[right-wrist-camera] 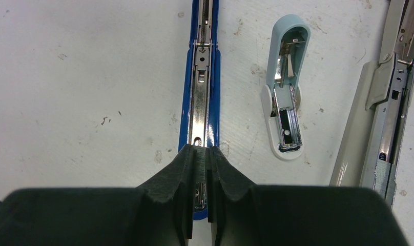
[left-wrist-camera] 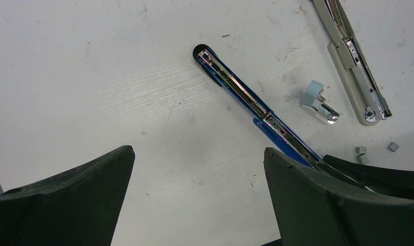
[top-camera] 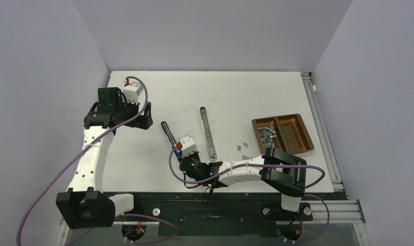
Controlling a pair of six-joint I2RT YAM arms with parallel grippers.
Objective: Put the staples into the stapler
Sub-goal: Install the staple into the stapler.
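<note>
**Right gripper** (right-wrist-camera: 204,154): the jaws are nearly closed and the tips rest on the near end of the blue stapler (right-wrist-camera: 202,97). The stapler lies folded out flat with its metal channel facing up. A silvery sliver shows in the slit between the pads. Whether it is the channel below or something pinched cannot be told.

**Neighbours of the blue stapler:** just beside it, to the right in the right wrist view, lies a pale blue-green mini stapler (right-wrist-camera: 285,102). It is also folded open and is not touching the blue one. Past it lies a long grey stapler (right-wrist-camera: 384,118), likewise open, so the mini stapler sits between the two long ones.

**Left gripper** (left-wrist-camera: 197,154): the jaws are spread wide and hold nothing. It is held above the bare white table (top-camera: 235,92), near the far tip of the blue stapler and well apart from the right gripper.

**Task items:** the staples (top-camera: 266,134) are heaped in the left compartment of a brown tray (top-camera: 308,134) at the right side of the table. A few loose strips (top-camera: 244,146) lie on the surface between the tray and the grey stapler.

**Obstructions:** the mini stapler, the grey stapler and the loose strips all lie between the right gripper and the tray.
</note>
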